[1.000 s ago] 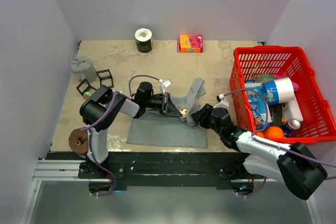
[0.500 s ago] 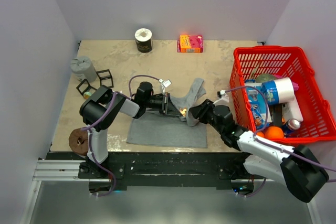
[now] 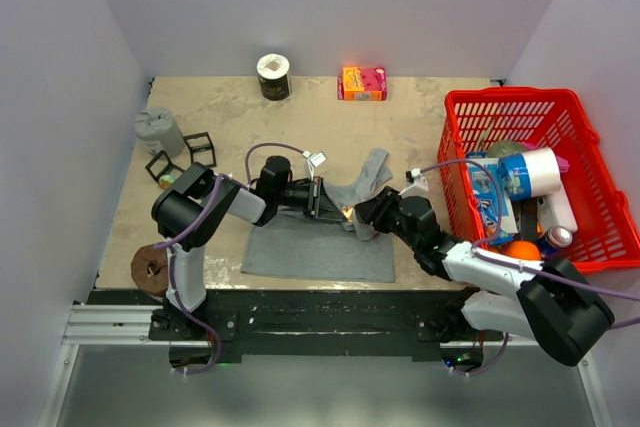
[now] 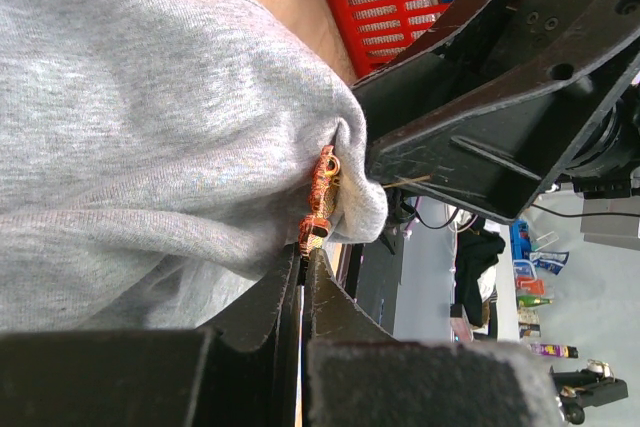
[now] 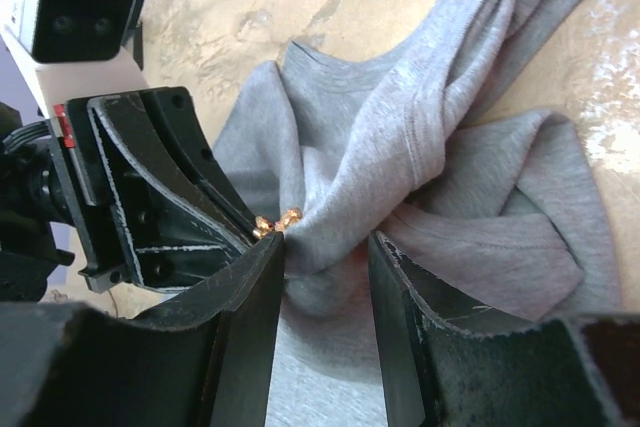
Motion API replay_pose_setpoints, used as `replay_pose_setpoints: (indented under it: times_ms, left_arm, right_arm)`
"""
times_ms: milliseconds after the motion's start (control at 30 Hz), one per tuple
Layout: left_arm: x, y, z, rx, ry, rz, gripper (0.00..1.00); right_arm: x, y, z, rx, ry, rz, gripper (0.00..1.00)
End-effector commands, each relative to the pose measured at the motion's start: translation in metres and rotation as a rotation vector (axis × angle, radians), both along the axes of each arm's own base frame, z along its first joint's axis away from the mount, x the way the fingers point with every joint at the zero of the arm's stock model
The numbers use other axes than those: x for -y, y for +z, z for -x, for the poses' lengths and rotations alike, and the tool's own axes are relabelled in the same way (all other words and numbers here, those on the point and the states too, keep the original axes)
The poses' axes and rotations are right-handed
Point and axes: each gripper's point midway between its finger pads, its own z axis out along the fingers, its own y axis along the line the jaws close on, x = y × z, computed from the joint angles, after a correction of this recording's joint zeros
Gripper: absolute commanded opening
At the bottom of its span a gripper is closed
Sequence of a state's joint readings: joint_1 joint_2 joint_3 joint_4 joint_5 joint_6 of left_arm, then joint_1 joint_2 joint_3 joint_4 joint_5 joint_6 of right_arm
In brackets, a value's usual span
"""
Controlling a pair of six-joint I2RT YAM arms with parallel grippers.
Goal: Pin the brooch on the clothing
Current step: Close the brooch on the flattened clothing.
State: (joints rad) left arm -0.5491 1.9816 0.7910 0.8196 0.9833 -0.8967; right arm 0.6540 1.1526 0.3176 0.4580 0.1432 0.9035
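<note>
The brooch [image 4: 320, 202] is pinched by the closed left fingers [image 4: 265, 302]. A clothing [image 5: 420, 137] fold is clamped between the half-open right fingers [image 5: 240, 327]. If the fold is let slip, the fabric could be missed.

The overhead camera hangs high behind the arm bases, looking down and forward: the whole table [image 3: 420, 117] is in shot, basket [image 3: 510, 95] at right, everything small. The left wrist view is jammed in close and rolled sideways, sighting along the left fingers [image 4: 260, 312] toward the basket. The right wrist view peers down between the right fingers [image 5: 240, 327], close over the top [image 5: 480, 237], seeing the left gripper from the side. All three share the brooch [image 3: 347, 212] and the fold of cloth around it.
</note>
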Motion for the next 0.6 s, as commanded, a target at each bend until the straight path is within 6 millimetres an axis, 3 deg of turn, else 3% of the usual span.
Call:
replay_pose_setpoints:
  times_ms: [0,567]
  left_arm:
    - [0.003,0.024,-0.008,0.081,-0.015,0.045,0.00]
    - [0.003,0.024,-0.008,0.081,-0.012,0.045,0.00]
  right_arm:
    - [-0.011,0.030,-0.015,0.088,0.011,-0.053,0.43]
    - [-0.018,0.014,-0.003,0.040,0.028,-0.107,0.41]
